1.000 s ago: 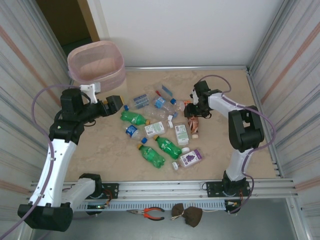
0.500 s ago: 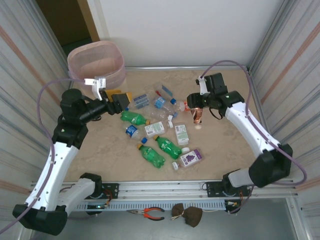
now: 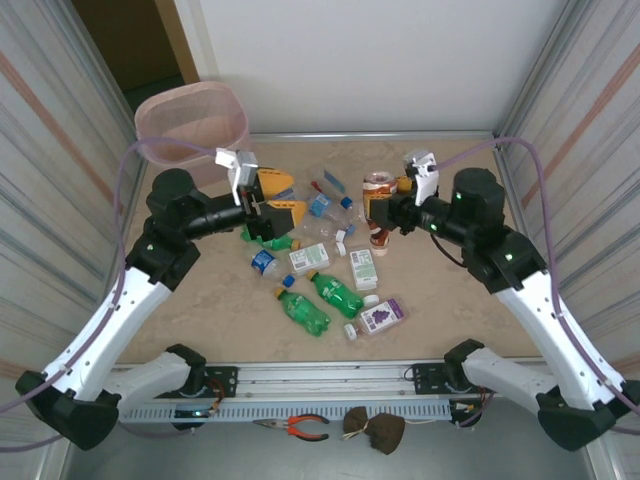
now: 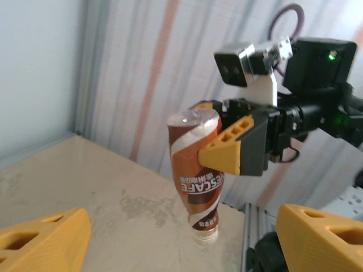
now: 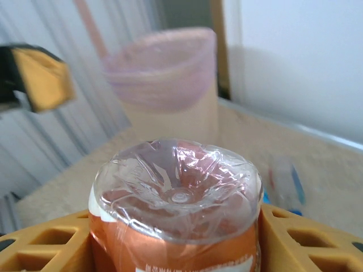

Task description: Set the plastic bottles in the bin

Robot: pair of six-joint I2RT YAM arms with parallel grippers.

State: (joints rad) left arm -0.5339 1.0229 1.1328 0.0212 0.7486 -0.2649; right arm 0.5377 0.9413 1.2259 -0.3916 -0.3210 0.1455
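The table (image 3: 440, 300) runs out below both claws, and the bin (image 3: 160, 152) stands at its far left corner, well to the left of the right claw (image 3: 385, 208) and just behind the left claw (image 3: 278, 198). Its pink liner is folded over the rim, and the right wrist view looks straight across at its wall.

About a dozen loose bottles (image 3: 320, 270) lie flat on the table between the two claws and nearer the arm bases. Among them are three green ones (image 3: 303, 312), two white ones and a purple-labelled one (image 3: 381, 316).

The right claw is closed on a brown coffee bottle (image 3: 378, 186), held upside down with the cap pointing at the table. Its orange fingers (image 4: 229, 150) pinch the label near the bottle's base. The bottle looks clear of the table, though the cap's gap is hard to judge.

The left claw stands wide and holds nothing. It faces the brown bottle from the left, with a gap between them.

This looks like the carrying step for one bottle, probably a hand-over, since the bin sits on the left arm's side. Next the left claw would need to close in around the free part of the bottle. The right claw should let go only once that grip is firm. Then comes a swing back over the rim.
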